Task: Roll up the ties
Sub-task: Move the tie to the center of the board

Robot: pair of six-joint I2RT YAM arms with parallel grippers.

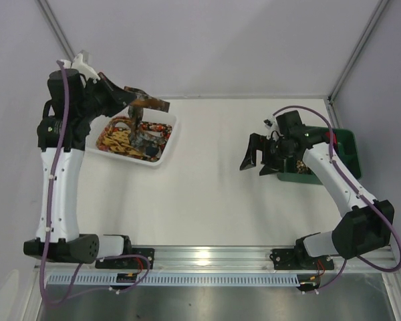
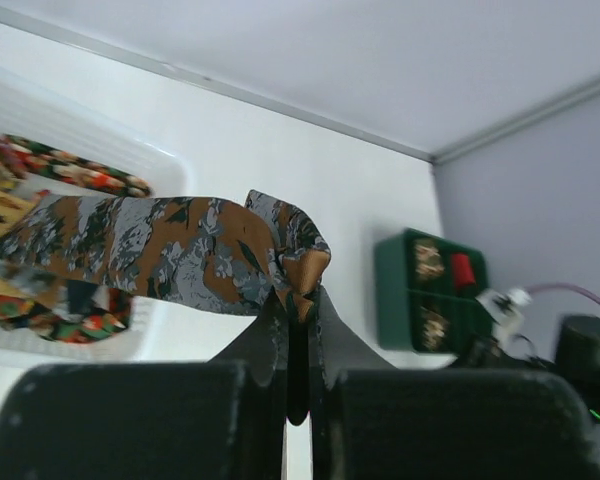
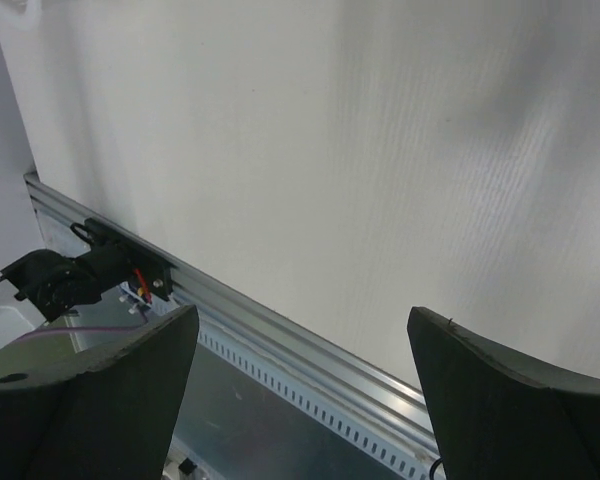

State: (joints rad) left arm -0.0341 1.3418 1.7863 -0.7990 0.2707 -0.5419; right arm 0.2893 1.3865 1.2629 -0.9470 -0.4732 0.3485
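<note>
My left gripper [image 1: 135, 99] [image 2: 298, 300] is shut on one end of a brown, orange and grey mottled tie [image 1: 150, 103] [image 2: 180, 250]. It holds that end up above the white tray [image 1: 170, 137], and the rest of the tie trails down into the tray. A yellow lattice tie [image 1: 120, 139] and a red-floral tie [image 1: 150, 137] lie loosely piled in the tray. My right gripper [image 1: 259, 162] [image 3: 305, 330] stands open above bare table, with nothing between its fingers, just left of the green box [image 1: 347, 144].
The green box [image 2: 395, 290] at the right holds small rolled coils, among them a brown patterned one [image 2: 428, 260] and a red one [image 2: 463, 270]. A metal rail [image 1: 214, 254] runs along the near edge by the arm bases.
</note>
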